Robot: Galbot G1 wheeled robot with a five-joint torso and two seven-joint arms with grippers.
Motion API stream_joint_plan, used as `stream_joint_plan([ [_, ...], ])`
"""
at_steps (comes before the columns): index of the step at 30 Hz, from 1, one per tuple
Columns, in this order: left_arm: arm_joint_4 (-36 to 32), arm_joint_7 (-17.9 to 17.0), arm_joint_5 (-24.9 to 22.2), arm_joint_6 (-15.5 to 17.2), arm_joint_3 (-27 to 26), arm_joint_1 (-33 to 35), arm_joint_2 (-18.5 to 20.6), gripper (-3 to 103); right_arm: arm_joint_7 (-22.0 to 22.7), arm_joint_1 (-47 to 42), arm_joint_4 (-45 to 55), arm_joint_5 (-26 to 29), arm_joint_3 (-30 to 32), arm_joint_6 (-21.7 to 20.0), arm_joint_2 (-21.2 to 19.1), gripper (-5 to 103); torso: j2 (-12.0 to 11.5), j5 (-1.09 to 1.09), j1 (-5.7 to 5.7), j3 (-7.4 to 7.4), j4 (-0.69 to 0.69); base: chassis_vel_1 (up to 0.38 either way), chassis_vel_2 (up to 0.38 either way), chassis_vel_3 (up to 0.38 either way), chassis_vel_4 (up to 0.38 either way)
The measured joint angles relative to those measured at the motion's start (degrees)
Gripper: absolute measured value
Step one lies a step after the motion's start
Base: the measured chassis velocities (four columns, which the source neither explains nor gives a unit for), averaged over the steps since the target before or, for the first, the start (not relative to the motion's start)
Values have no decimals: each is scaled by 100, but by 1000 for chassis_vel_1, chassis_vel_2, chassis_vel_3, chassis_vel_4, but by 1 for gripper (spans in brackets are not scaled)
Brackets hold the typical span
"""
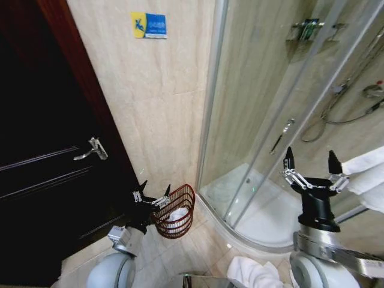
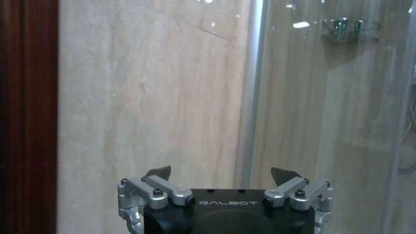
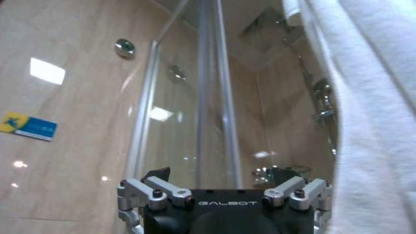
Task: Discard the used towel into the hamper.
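Two grippers are up and neither holds anything. Farthest left stands a dark door (image 1: 42, 168) with its handle (image 1: 90, 150); beside it, low over the floor, the left gripper (image 1: 151, 193) hangs with fingers apart, just beside the rim of the hamper (image 1: 177, 211). The hamper sits on the tile against the wall, at the foot of the shower glass (image 1: 264, 120), and something white already lies inside it. Further right, at the bottom edge of the head view, a crumpled white cloth (image 1: 252, 273) lies near the robot's base. The right gripper (image 1: 312, 168) is raised in front of the shower, fingers spread wide and empty, and the towel (image 1: 372, 174) hangs just beside it on the right; in the right wrist view this towel (image 3: 370, 107) drapes close along one side of the gripper (image 3: 221, 180). The likely risks: the right gripper may pinch only a loose fold, so the towel slips free on the way across; a long trailing end could snag on the hamper's open bars or drag it over, since it looks light; and the left gripper sits close enough to the rim to nudge the hamper aside.
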Motion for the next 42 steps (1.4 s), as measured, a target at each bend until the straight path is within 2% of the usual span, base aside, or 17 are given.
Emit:
stream_joint_plan([
  [8, 0, 1, 0, 1, 0, 0, 1, 100, 144, 16, -2, 55, 507, 68, -9, 100, 0, -1, -1, 0, -1, -147, -151, 140, 148],
  [10, 0, 1, 0, 0, 0, 0, 1, 100, 485, 133, -3, 93, 641, -40, -89, 100, 0, 0, 0, 0, 0, -155, -152, 144, 149],
  [13, 0, 1, 0, 1, 0, 0, 1, 100, 630, 207, -4, 200, 848, -119, -144, 100, 0, -2, 0, 0, 0, -167, -137, 140, 142],
  [17, -1, 2, 0, 1, 1, 0, 0, 100, 605, 279, -5, 249, 1088, -21, -214, 100, 0, 2, -1, 0, 0, -131, -136, 137, 146],
  [24, -1, 3, 0, 1, 0, 0, 0, 100, 546, 700, -8, 140, 1781, 259, -617, 100, 0, -1, -1, 0, 0, -49, -55, 43, 46],
  [26, -1, 2, 0, 1, -1, 0, 1, 100, 459, 811, -8, -44, 2161, 527, -729, 100, 0, -4, -1, 0, 1, 0, 0, 0, 0],
  [27, -1, 2, 0, 1, -1, 0, 1, 100, 459, 811, -8, -44, 2161, 527, -729, 100, 0, -4, -1, 0, 1, 0, 0, 0, 0],
  [29, -1, 2, 0, 1, -2, 0, 4, 100, 363, 819, -8, -380, 2455, 1068, -711, 100, 0, -3, -1, 0, 0, 42, 54, -23, -23],
  [30, 0, 2, 0, 1, -2, 0, 4, 100, 378, 800, -7, -595, 2441, 1317, -655, 100, 0, -5, -1, 0, -1, 0, 0, 0, 0],
  [31, 0, 2, 0, 1, -2, 0, 4, 100, 378, 800, -7, -595, 2441, 1317, -655, 100, 0, -5, -1, 0, -1, 0, 0, 0, 0],
  [33, 0, 2, 0, 1, -1, 0, 2, 100, 552, 747, -8, -1180, 2346, 1787, -505, 100, 0, 1, -1, 0, -1, 0, 0, 0, 0],
  [34, -1, 2, 0, 1, -1, 0, 2, 100, 643, 768, -9, -1291, 2391, 1813, -491, 100, 0, 1, -1, 0, -1, 0, 0, 0, 0],
  [36, 0, 2, 0, 1, -1, 0, 2, 100, 738, 830, -9, -1277, 2475, 1734, -545, 100, 0, 1, -1, 0, -2, 0, 0, 0, 0],
  [38, 0, 2, 0, 1, -1, 0, 0, 100, 835, 904, -9, -932, 2507, 1429, -747, 100, 0, -1, -1, 0, 0, 0, 0, 0, 0],
  [40, -1, 2, 0, 1, -1, 0, 2, 100, 913, 925, -9, -260, 2403, 982, -1017, 100, 0, 0, -1, 0, -1, 0, 0, 0, 0],
  [41, -1, 2, 0, 1, -1, 0, 2, 100, 913, 925, -9, -260, 2403, 982, -1017, 100, 0, 0, -1, 0, -1, 0, 0, 0, 0],
  [42, -1, 2, 0, 1, -1, 0, 3, 100, 999, 941, -10, 356, 2359, 624, -1241, 100, 0, 0, -1, 0, 0, 0, 0, 0, 0],
])
